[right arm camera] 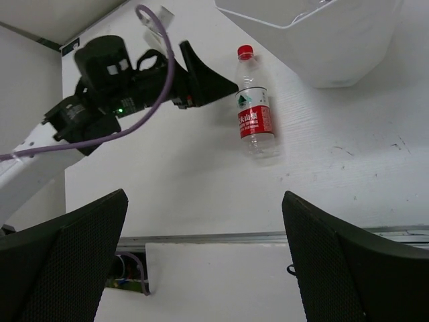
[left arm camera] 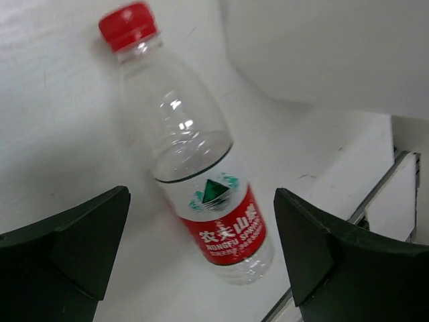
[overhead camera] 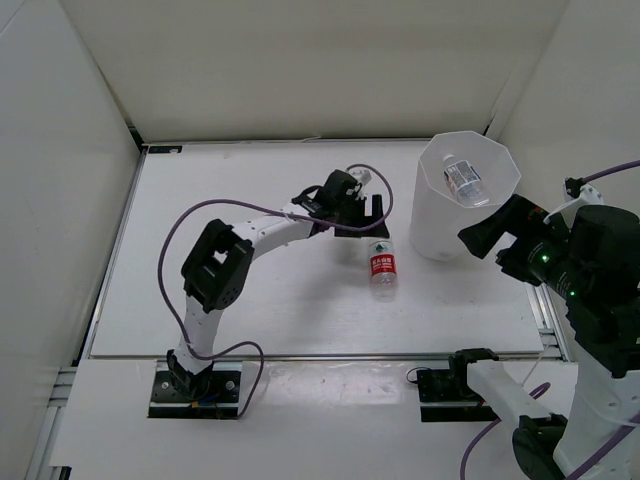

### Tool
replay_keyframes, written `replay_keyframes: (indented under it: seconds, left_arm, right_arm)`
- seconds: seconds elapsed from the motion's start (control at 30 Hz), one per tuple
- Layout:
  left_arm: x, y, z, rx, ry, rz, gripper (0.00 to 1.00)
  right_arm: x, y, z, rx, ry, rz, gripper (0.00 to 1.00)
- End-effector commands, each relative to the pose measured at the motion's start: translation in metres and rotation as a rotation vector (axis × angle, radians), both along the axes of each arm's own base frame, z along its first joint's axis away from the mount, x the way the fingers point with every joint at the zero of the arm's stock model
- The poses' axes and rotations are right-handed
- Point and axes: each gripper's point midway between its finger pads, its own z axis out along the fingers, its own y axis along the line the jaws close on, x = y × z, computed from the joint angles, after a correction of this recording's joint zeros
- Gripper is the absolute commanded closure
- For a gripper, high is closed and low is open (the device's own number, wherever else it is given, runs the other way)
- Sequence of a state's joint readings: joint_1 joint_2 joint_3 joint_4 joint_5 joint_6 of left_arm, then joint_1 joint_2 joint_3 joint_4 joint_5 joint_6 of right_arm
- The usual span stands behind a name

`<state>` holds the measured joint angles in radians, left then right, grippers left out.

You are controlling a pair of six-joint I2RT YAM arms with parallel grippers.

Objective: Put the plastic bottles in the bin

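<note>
1. The left arm (overhead camera: 225, 265) reaches from the near-left edge of the table (overhead camera: 200, 200) toward its middle.
2. The left gripper (overhead camera: 365, 220) sits just left of the cap end of a bottle. Its claw is spread wide and pinches nothing. In the left wrist view the two dark fingers (left arm camera: 67, 248) frame the bottle without touching it.
3. The red-capped bottle (overhead camera: 382, 265) lies flat on the table, clear and with a red label near its base. Its cap points toward the far side. It is just in front of the bin and a little to its left, apart from it.
4. The bin (overhead camera: 440, 230) stands upright at the far right of the table, white, translucent, with a faceted rim.
5. A second bottle (overhead camera: 463, 180) lies tilted inside the bin. It is clear with a pale label.
6. The right gripper (overhead camera: 488, 232) hangs at the bin's right side, near its rim. Its claw is also spread wide, with nothing between the fingers (right arm camera: 74, 255).
</note>
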<state>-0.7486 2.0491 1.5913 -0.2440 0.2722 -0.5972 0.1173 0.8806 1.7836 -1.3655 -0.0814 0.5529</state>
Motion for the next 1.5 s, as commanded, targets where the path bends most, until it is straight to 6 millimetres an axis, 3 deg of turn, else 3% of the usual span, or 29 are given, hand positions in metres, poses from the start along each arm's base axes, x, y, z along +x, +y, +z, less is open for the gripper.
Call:
replay_keyframes:
  seconds: [0.0,0.13,0.33,0.43,0.5,0.63,0.67,0.73,0.77,0.8,0.87,0.9,0.93,1.03,1.07,1.1,1.13,1.17,1.2,1.23,1.27,1.3,1.4,1.47]
  left_arm:
    - [-0.011,-0.007,0.013,-0.039,0.023,-0.045,0.0]
    - [-0.018,-0.012,-0.019,-0.012,0.091,-0.055,0.0]
    - [-0.045,-0.012,-0.068,0.038,0.212,-0.089,0.0]
    - [-0.05,-0.012,-0.075,0.037,0.252,-0.089,0.0]
    - [-0.053,-0.013,-0.074,0.028,0.261,-0.103,0.07]
    - [-0.063,0.006,-0.075,0.04,0.273,-0.119,0.46]
    - [-0.059,0.009,-0.056,0.016,0.246,-0.111,0.54]
    - [-0.044,0.023,-0.034,0.024,0.172,-0.067,0.54]
    - [-0.037,0.026,0.004,-0.001,0.068,-0.057,0.54]
    - [-0.032,0.032,0.019,0.006,0.017,-0.027,0.53]
    - [-0.009,0.038,0.085,-0.03,-0.156,0.078,0.49]
    - [-0.004,0.037,0.107,-0.041,-0.219,0.102,0.44]
    - [0.009,0.033,0.155,-0.078,-0.33,0.153,0.42]
    - [0.014,0.004,0.217,-0.101,-0.531,0.093,0.36]
    - [0.016,-0.003,0.266,-0.142,-0.63,0.102,0.31]
    - [0.026,-0.019,0.254,-0.076,-0.686,0.067,0.3]
    - [0.021,-0.033,0.264,-0.07,-0.73,0.054,0.26]
    - [0.025,-0.035,0.301,-0.105,-0.807,0.099,0.26]
    - [0.038,-0.045,0.287,-0.08,-0.811,0.11,0.23]
    - [0.038,-0.055,0.293,-0.102,-0.824,0.107,0.23]
    - [0.037,-0.058,0.324,-0.176,-0.861,0.125,0.22]
    - [0.047,-0.073,0.304,-0.177,-0.831,0.127,0.2]
    - [0.044,-0.094,0.314,-0.274,-0.858,0.13,0.2]
    - [0.041,-0.111,0.287,-0.272,-0.831,0.093,0.2]
  right_arm:
    - [0.001,-0.003,0.0,-0.034,-0.027,0.006,0.01]
    - [-0.004,-0.004,-0.003,-0.035,-0.017,0.007,0.01]
    - [-0.012,-0.007,-0.006,-0.043,0.011,-0.001,0.01]
    - [-0.014,-0.008,-0.009,-0.049,0.024,-0.008,0.01]
    - [-0.015,-0.008,-0.013,-0.051,0.042,-0.008,0.01]
    - [-0.01,-0.007,-0.021,-0.044,0.057,-0.013,0.01]
    - [-0.008,-0.007,-0.021,-0.044,0.052,-0.013,0.01]
    - [-0.005,-0.007,-0.023,-0.035,0.058,-0.019,0.01]
    - [-0.005,-0.007,-0.023,-0.035,0.058,-0.019,0.01]
    - [-0.005,-0.007,-0.024,-0.034,0.053,-0.019,0.01]
    - [-0.005,-0.007,-0.024,-0.034,0.053,-0.019,0.01]
    - [-0.007,-0.009,-0.023,-0.04,0.044,-0.031,0.01]
    - [-0.006,-0.011,-0.023,-0.045,0.043,-0.039,0.01]
    - [-0.01,-0.013,-0.024,-0.05,0.044,-0.047,0.01]
    - [-0.01,-0.013,-0.025,-0.05,0.044,-0.047,0.01]
    - [-0.01,-0.014,-0.022,-0.054,0.033,-0.055,0.01]
    - [-0.012,-0.014,-0.023,-0.055,0.042,-0.055,0.01]
    - [-0.012,-0.016,-0.019,-0.057,0.026,-0.063,0.01]
    - [-0.013,-0.019,-0.012,-0.061,0.003,-0.075,0.01]
    - [-0.014,-0.021,-0.012,-0.068,0.011,-0.084,0.01]
    - [-0.016,-0.023,-0.011,-0.073,0.011,-0.093,0.01]
    - [-0.017,-0.025,-0.005,-0.077,-0.012,-0.107,0.01]
    - [-0.024,-0.031,-0.003,-0.091,-0.011,-0.13,0.01]
    - [-0.024,-0.033,0.0,-0.105,-0.024,-0.132,0.01]
